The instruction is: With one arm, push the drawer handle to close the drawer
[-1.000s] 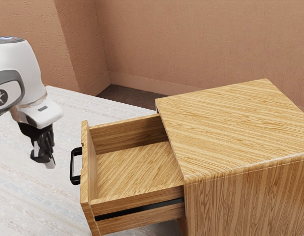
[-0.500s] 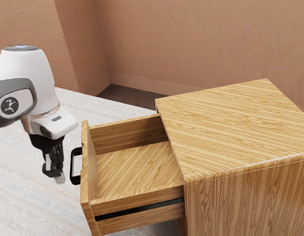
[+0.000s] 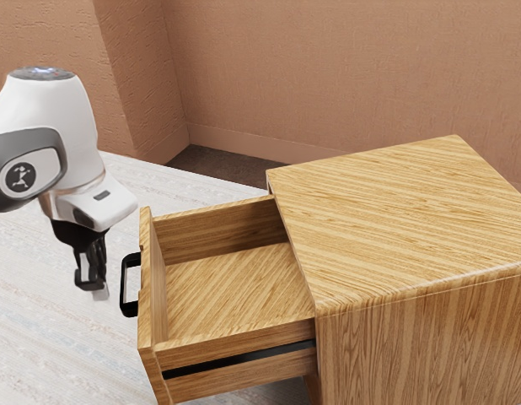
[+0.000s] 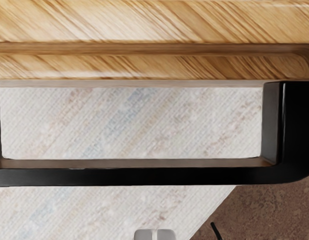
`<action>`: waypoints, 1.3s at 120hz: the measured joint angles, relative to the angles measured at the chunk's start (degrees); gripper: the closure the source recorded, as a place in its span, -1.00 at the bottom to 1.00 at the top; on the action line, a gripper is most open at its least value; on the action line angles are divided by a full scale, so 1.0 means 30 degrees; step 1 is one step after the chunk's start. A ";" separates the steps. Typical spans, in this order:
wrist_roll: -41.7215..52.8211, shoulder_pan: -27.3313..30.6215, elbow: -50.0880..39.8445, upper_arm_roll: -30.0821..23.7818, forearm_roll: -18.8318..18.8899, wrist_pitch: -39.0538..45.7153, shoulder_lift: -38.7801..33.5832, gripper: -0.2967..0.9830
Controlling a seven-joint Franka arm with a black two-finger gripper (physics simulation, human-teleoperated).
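So the black handle is on the front of the drawer, which is hanging well open. The gripper is just beside it, apart from what I can tell, pincer pinched together on nothing. Looks like the lining-up step to me, push not begun. Next it needs to meet the bar squarely, then shove steadily toward the wooden cabinet, tan wall behind.
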 joint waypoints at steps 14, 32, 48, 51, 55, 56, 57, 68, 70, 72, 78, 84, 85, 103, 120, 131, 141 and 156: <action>-0.0147 0.0004 0.0021 -0.0014 0.0081 0.0365 0.0546 0.69; -0.0302 0.0005 0.0172 -0.0040 -0.0016 0.0753 0.1092 0.69; -0.0413 0.0005 0.0501 -0.0201 -0.0055 0.0998 0.1462 0.69; -0.0432 0.0005 0.0541 -0.0259 -0.0067 0.1037 0.1500 0.69; -0.0455 0.0005 0.0573 -0.0309 -0.0090 0.1082 0.1533 0.69; -0.0461 0.0005 0.0578 -0.0318 -0.0104 0.1092 0.1539 0.69; -0.0466 0.0005 0.0583 -0.0325 -0.0116 0.1102 0.1544 0.69; -0.0523 0.0006 0.0696 -0.0510 -0.0289 0.1232 0.1742 0.69; -0.0532 0.0010 0.0747 -0.0593 -0.0324 0.1251 0.1806 0.69; -0.0541 0.0016 0.0785 -0.0658 -0.0357 0.1269 0.1857 0.69; -0.0567 0.0027 0.0856 -0.0766 -0.0443 0.1327 0.1963 0.69; -0.0591 0.0031 0.0888 -0.0808 -0.0526 0.1392 0.2066 0.69; -0.0595 0.0031 0.0902 -0.0812 -0.0538 0.1403 0.2079 0.69; -0.0672 0.0034 0.1260 -0.1106 -0.0654 0.1587 0.2605 0.69; -0.0745 0.0034 0.1481 -0.1372 -0.0764 0.1753 0.2915 0.69; -0.0787 0.0036 0.1562 -0.1432 -0.0812 0.1837 0.3062 0.69; -0.0819 0.0039 0.1666 -0.1478 -0.0876 0.1908 0.3193 0.69; -0.0874 0.0058 0.2109 -0.1762 -0.0934 0.2020 0.3726 0.69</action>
